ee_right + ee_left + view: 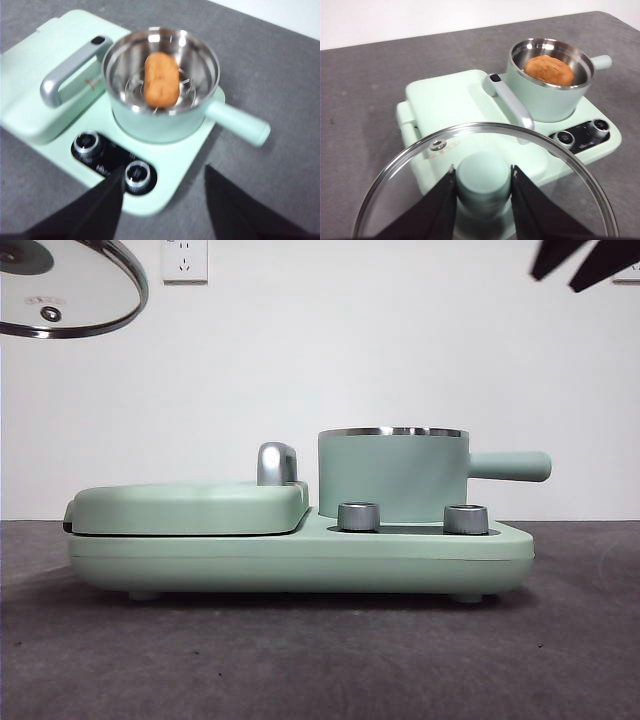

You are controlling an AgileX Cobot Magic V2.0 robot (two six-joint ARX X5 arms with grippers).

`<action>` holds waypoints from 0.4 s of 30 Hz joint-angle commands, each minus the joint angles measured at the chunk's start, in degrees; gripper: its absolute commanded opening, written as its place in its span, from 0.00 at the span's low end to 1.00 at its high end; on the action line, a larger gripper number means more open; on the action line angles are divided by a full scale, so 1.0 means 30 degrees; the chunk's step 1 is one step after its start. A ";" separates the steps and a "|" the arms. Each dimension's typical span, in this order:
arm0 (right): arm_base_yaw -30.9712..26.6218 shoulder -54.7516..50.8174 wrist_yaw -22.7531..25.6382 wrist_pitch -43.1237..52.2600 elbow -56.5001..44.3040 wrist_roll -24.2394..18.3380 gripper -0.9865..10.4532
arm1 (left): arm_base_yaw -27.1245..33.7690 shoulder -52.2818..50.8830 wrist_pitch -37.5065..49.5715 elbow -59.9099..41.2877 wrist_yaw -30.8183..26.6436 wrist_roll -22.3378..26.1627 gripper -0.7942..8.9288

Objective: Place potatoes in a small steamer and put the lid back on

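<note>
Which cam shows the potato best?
Right wrist view: it looks straight down on the potato lying in the small steamer, though slightly blurred. Left wrist view shows it smaller, part hidden by the rim. Front view: hidden by the pot wall.

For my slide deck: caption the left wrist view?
Left pincer holds the lid by its knob; potato sits in the steamer.

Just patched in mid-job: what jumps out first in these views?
The glass lid is held in the air by its green knob in the left tool, up and to the griddle side of the steamer. The potato already lies in the open steamer. The right tool hangs open and empty high up to the right of the dials.
</note>
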 commanded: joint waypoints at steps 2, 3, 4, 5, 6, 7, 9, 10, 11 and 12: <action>0.0102 -0.2441 -0.0080 0.0058 -0.1647 0.0692 0.27 | -0.0138 0.0641 0.1341 0.0321 0.0787 0.0058 0.10; 0.0102 -0.3045 -0.0080 0.0066 -0.2076 0.0787 0.27 | -0.0197 0.0852 0.1632 0.0321 0.0976 0.0138 0.10; 0.0102 -0.3767 -0.0080 0.0066 -0.2594 0.0889 0.27 | -0.0270 0.1144 0.2084 0.0321 0.1158 0.0175 0.10; 0.0102 -0.4473 -0.0080 0.0058 -0.3104 0.0984 0.27 | -0.0379 0.1472 0.2565 0.0321 0.1319 0.0189 0.10; 0.0102 -0.5049 -0.0073 0.0051 -0.3490 0.1115 0.26 | -0.0474 0.1756 0.3024 0.0321 0.1464 0.0233 0.10; 0.0102 -0.5741 -0.0080 0.0044 -0.3934 0.1260 0.26 | -0.0597 0.2157 0.3599 0.0321 0.1566 0.0255 0.10; 0.0102 -0.7038 -0.0087 -0.0029 -0.4670 0.1450 0.26 | -0.0845 0.2987 0.4838 0.0321 0.1574 0.0459 0.10; 0.0102 -0.7657 -0.0080 -0.0102 -0.4983 0.1559 0.26 | -0.0984 0.3461 0.5595 0.0321 0.1574 0.0583 0.10; 0.0102 -0.8225 -0.0080 -0.0182 -0.5260 0.1705 0.26 | -0.1129 0.3971 0.6353 0.0321 0.1581 0.0656 0.10; 0.0102 -0.8663 -0.0066 -0.0284 -0.5472 0.1836 0.26 | -0.1275 0.4430 0.7016 0.0321 0.1596 0.0656 0.10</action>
